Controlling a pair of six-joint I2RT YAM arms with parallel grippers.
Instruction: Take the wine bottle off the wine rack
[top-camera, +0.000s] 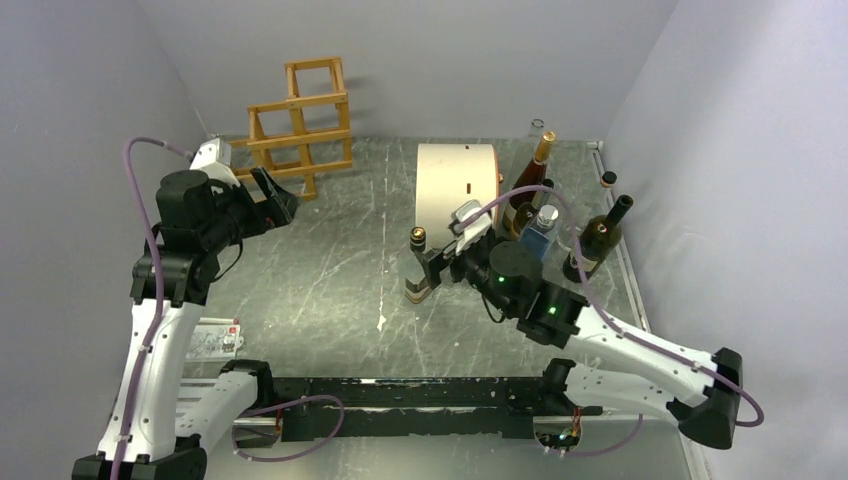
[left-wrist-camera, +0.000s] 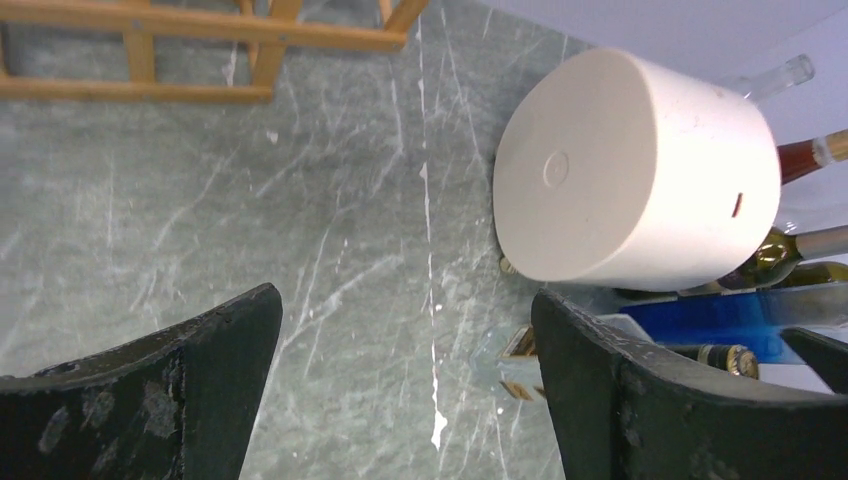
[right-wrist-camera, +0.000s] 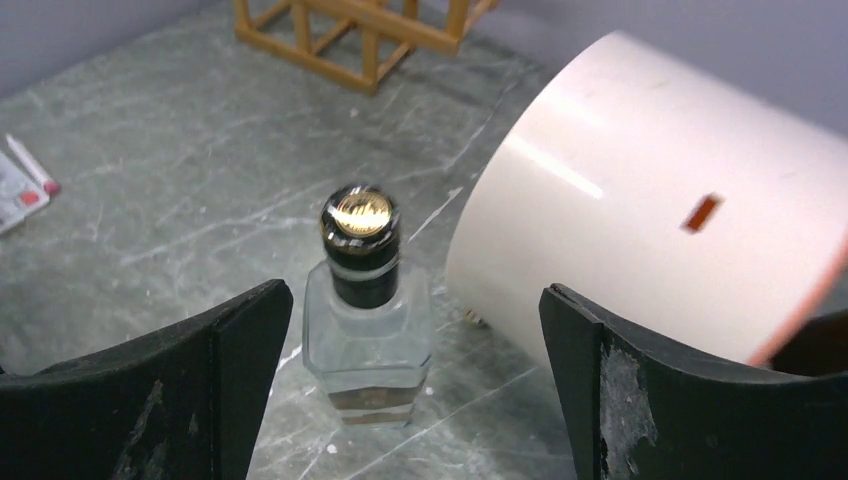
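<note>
Grey-green marbled desk (top-camera: 330, 260) enclosed by pale lavender walls, seen from above and from both wrists.

Right gripper (right-wrist-camera: 415, 390): jaws spread wide, holding nothing. A clear glass bottle (right-wrist-camera: 367, 330) with square shoulders and a black cap topped in gold stands upright on the desk in the gap between the fingers. It sits nearer the finger on the left of the wrist view and well clear of the other. Just beyond the bottle lies a cream cylindrical drum (right-wrist-camera: 650, 190) on its side, a small slot in its curved wall.

Left gripper (left-wrist-camera: 405, 380): jaws likewise spread wide with only bare desk between them, raised above the desk just in front of the wine rack (top-camera: 300, 125).

The wine rack, a lattice of honey-brown wooden bars, stands at the far left against the back wall, well apart from the clear glass bottle. Right of the drum, a group of other bottles (top-camera: 600, 235) is gathered near the right wall, some dark, one blue. A small printed card (top-camera: 210, 340) lies by the left arm's base.
</note>
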